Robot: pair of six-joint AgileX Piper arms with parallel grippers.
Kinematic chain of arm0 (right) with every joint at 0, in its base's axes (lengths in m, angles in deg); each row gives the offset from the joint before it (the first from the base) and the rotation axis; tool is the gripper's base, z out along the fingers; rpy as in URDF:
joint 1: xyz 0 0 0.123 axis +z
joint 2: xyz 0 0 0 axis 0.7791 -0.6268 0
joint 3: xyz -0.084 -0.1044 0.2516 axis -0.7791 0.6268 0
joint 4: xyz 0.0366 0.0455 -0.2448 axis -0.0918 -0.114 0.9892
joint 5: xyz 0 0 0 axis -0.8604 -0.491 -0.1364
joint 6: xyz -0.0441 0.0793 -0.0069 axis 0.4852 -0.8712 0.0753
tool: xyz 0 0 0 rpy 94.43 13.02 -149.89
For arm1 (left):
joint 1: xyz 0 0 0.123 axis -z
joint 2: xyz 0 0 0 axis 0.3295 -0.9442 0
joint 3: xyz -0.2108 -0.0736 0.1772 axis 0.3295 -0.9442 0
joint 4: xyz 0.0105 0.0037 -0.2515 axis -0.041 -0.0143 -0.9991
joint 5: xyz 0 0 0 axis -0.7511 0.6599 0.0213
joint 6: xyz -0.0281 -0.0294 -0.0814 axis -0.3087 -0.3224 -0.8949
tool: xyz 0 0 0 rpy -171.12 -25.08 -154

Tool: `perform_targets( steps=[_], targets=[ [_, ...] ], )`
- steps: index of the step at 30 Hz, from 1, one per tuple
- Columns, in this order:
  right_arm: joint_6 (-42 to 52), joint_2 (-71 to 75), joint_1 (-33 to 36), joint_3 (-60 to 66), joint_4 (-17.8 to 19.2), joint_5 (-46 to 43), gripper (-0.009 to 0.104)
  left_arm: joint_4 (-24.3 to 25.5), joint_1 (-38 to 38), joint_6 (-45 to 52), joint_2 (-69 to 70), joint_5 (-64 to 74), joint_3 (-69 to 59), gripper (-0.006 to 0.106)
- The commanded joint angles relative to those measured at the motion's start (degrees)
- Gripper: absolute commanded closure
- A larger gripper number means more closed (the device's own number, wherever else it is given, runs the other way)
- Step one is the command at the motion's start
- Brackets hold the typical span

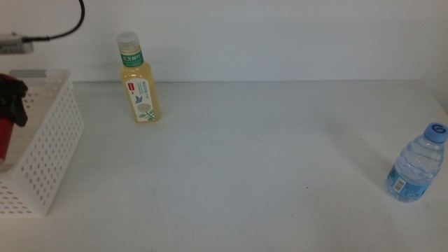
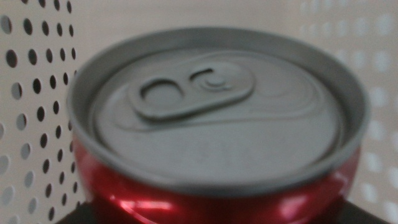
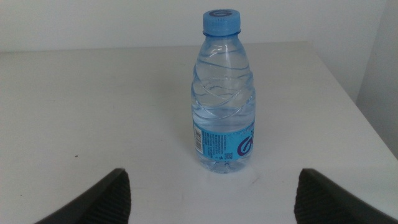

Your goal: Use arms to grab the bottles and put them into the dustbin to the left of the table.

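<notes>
While the left gripper (image 1: 10,105) hangs over the dustbin (image 1: 49,140) pinching the red can (image 2: 217,130), not yet dropped, two bottles remain: tea bottle (image 1: 140,87) standing near the bin, water bottle (image 3: 222,93) at the table's (image 1: 266,168) right edge, right gripper (image 3: 211,199) spread before it.
</notes>
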Motion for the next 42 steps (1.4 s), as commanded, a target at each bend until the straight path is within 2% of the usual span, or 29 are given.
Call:
perform_targets(
  steps=[1, 4, 15, 18, 22, 25, 29, 32, 42],
  targets=[
    [0.53, 1.56, -0.37, -0.4, 0.28, -4.41, 0.02, 1.62, 0.0, 0.21, 2.35, 0.76, 2.02, 0.098],
    [0.53, 1.56, -0.37, -0.4, 0.28, -4.41, 0.02, 3.81, 0.0, 0.21, 1.17, 0.64, 2.02, 0.098],
    [0.53, 1.51, -0.37, -0.4, 0.29, -4.41, 0.02, 3.34, 0.12, -2.67, -4.63, 0.25, 2.02, 0.098],
    [0.53, 1.51, -0.37, -0.4, 0.29, -4.41, 0.02, 2.85, 0.12, -3.51, -5.56, -0.4, 2.09, 0.093],
    [0.53, 1.51, -0.37, -0.4, 0.29, -4.41, 0.02, 3.04, 0.12, -3.51, -5.94, -1.99, 2.03, 0.077],
    [0.53, 1.51, -0.37, -0.4, 0.29, -4.41, 0.02, 3.04, 0.12, -3.51, -6.13, -2.91, 2.03, 0.059],
    [0.53, 1.51, -0.37, -0.4, 0.29, -4.41, 0.02, 2.93, 0.12, -3.46, -6.38, -3.25, 2.03, 0.027],
    [0.53, 1.51, -0.37, -0.4, 0.29, -4.41, 0.02, 2.93, 0.12, -2.7, -6.38, -3.19, 2.08, 0.01],
    [0.53, 1.51, -0.37, -0.4, 0.29, -4.41, 0.02, 2.81, 0.51, -5.25, -4.81, 3.94, 7.89, 0.01]
  ],
)
